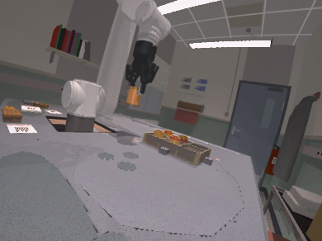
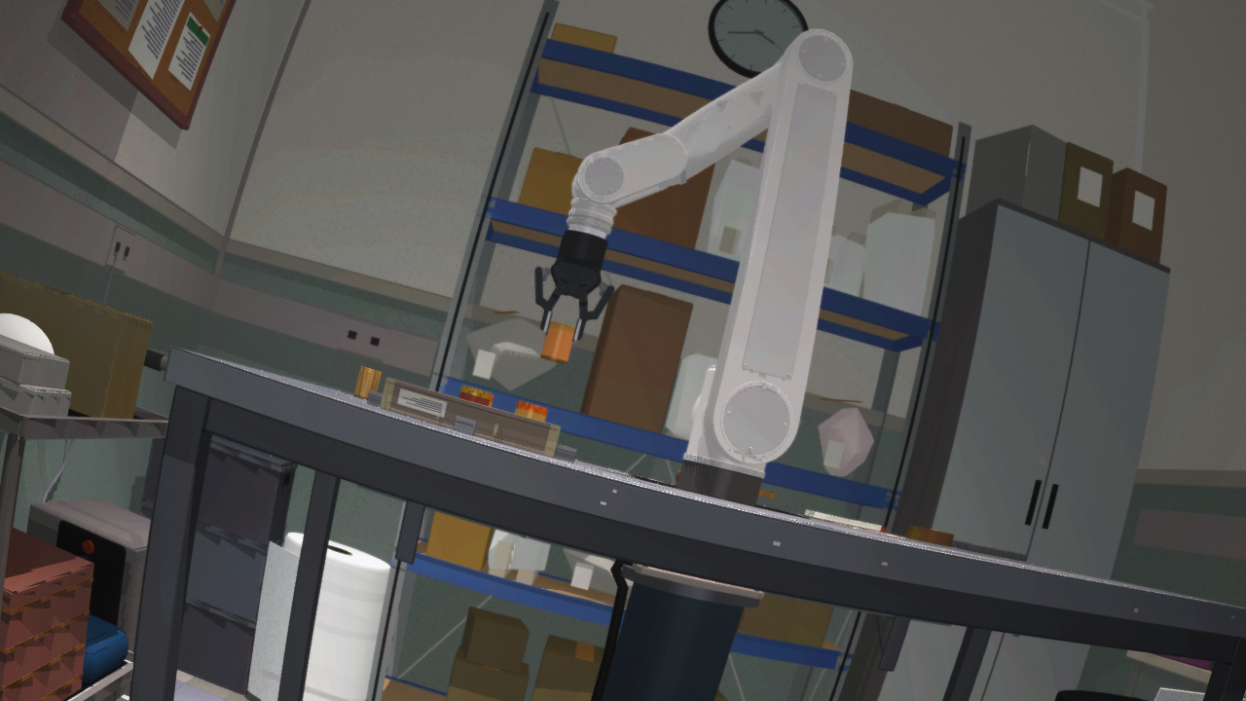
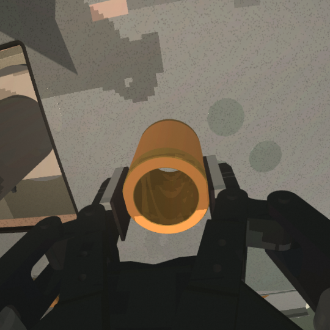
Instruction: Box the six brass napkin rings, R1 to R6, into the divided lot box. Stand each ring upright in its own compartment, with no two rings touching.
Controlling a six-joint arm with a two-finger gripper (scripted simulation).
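The brass napkin ring [image 1: 133, 95] [image 2: 558, 341] [image 3: 167, 172] hangs high above the table, up and to the left of the divided lot box [image 1: 176, 146] [image 2: 469, 412]. My gripper [image 1: 136, 88] [image 2: 571, 324] [image 3: 164, 191] has a finger pad on each side of the ring's wall, and the ring's open end faces the wrist camera. Several brass rings [image 1: 169, 136] [image 2: 503, 402] stand in the compartments at one end of the box. One more ring [image 2: 369, 380] stands on the table beyond the box's far end.
The robot's base [image 1: 81, 105] stands just left of and below the gripper, beside a recessed opening [image 3: 24, 138] in the table. Three round grey marks [image 1: 119, 160] lie on the table in front of the box. Labels and a small tray [image 1: 11, 112] lie at the far left.
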